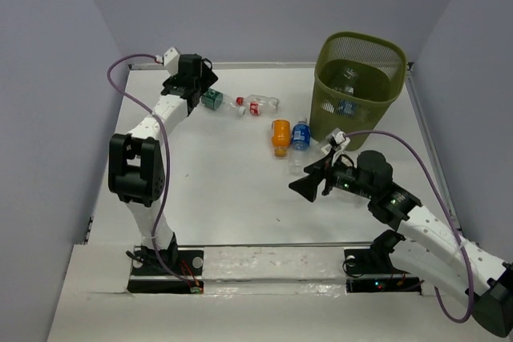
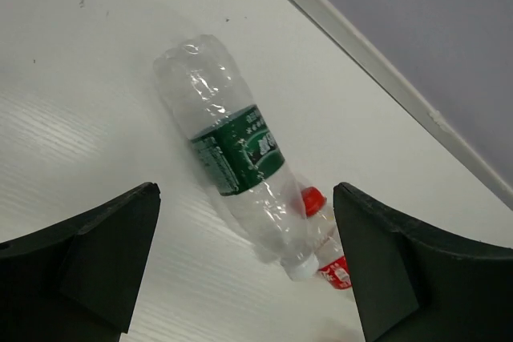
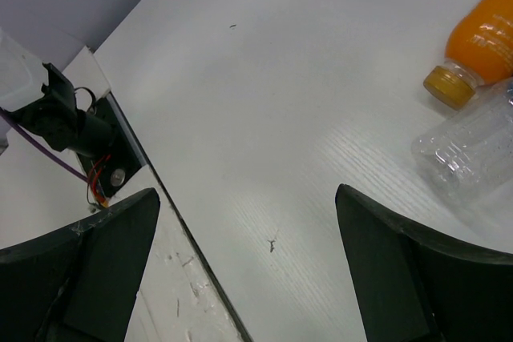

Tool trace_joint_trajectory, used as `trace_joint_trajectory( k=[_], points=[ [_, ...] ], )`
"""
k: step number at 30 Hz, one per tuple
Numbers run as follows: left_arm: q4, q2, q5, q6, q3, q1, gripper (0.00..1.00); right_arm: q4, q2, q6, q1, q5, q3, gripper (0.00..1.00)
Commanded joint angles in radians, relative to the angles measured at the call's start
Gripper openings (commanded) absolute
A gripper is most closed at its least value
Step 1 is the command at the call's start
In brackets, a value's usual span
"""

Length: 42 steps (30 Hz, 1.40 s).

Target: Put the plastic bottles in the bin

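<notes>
Left claw (image 2: 244, 198) is spread wide open with nothing in it. A green-label bottle (image 2: 236, 154) lies flat on the surface (image 2: 96, 78) right in front of it, lined up with the gap between the fingers but not touching either one. The white cap end points back toward the claw. A smaller red-cap bottle (image 2: 321, 234) sits just behind the neck, over on the right finger's side. From the top camera, this claw (image 1: 202, 88) is right up next to the green-label one (image 1: 212, 99).

Right claw (image 3: 244, 198) is open too, fingers well apart and only bare surface between them. The orange bottle (image 3: 481, 34) is ahead of it and off past the right finger, cap pointing toward the claw. A clear crumpled bottle (image 3: 465, 146) lies just beside that cap, a bit closer in. From above you can also see a blue-label bottle (image 1: 300, 134) touching the orange one.

The bin (image 1: 325, 106) stands upright beyond the right claw (image 1: 303, 186), further out than that cluster of bottles. A couple of bottles (image 1: 346, 90) are already inside it, though I can't make out exactly how many through the mesh.
</notes>
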Motion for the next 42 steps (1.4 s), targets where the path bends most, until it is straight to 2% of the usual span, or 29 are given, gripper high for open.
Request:
trace_joint_trajectory(
  k=[1, 7, 19, 23, 24, 25, 26, 28, 31, 32, 33, 34, 35, 37, 41, 42],
  points=[
    [0.052, 0.061, 0.064, -0.056, 0.044, 0.073, 0.99, 0.046, 0.026, -0.031, 0.007, -0.033, 0.066, 0.96],
    [-0.057, 0.253, 0.132, -0.066, 0.208, 0.094, 0.99, 0.052, 0.091, -0.041, 0.016, -0.056, 0.086, 0.96],
    [-0.063, 0.453, 0.167, -0.097, 0.36, 0.127, 0.99, 0.057, 0.175, -0.066, 0.025, -0.079, 0.115, 0.96],
    [-0.037, 0.468, 0.157, -0.079, 0.352, 0.134, 0.8, 0.069, 0.23, -0.078, 0.025, -0.056, 0.159, 0.96],
    [-0.026, 0.465, 0.144, -0.073, 0.343, 0.136, 0.68, 0.079, 0.249, -0.084, 0.025, -0.052, 0.196, 0.96],
    [-0.023, 0.461, 0.143, -0.067, 0.336, 0.139, 0.63, 0.087, 0.272, -0.09, 0.025, -0.058, 0.219, 0.96],
    [-0.02, 0.444, 0.141, -0.056, 0.311, 0.148, 0.55, 0.086, 0.325, -0.104, 0.025, -0.062, 0.246, 0.95],
    [0.0, 0.394, 0.144, -0.054, 0.247, 0.168, 0.5, 0.081, 0.387, -0.151, 0.025, -0.061, 0.326, 0.94],
    [0.053, 0.306, 0.152, -0.054, 0.153, 0.18, 0.49, 0.026, 0.543, -0.235, 0.025, -0.003, 0.424, 0.93],
    [0.098, 0.23, 0.149, -0.056, 0.079, 0.18, 0.49, -0.041, 0.639, -0.3, 0.025, 0.032, 0.51, 0.93],
    [0.124, 0.187, 0.149, -0.057, 0.035, 0.18, 0.49, -0.064, 0.64, -0.335, 0.025, 0.04, 0.559, 0.93],
    [0.15, 0.147, 0.152, -0.062, -0.003, 0.18, 0.49, -0.09, 0.74, -0.421, 0.013, 0.04, 0.607, 0.93],
    [0.188, 0.061, 0.153, -0.068, -0.078, 0.18, 0.49, -0.12, 0.79, -0.467, -0.002, 0.036, 0.715, 0.95],
    [0.233, -0.022, 0.172, -0.085, -0.15, 0.18, 0.49, -0.195, 0.915, -0.585, -0.025, -0.004, 0.817, 0.97],
    [0.274, -0.255, 0.229, -0.126, -0.368, 0.171, 0.49, -0.336, 1.118, -0.711, -0.085, -0.004, 1.102, 1.0],
    [0.285, -0.294, 0.247, -0.137, -0.41, 0.164, 0.49, -0.417, 1.16, -0.74, -0.085, 0.011, 1.229, 1.0]
  ],
)
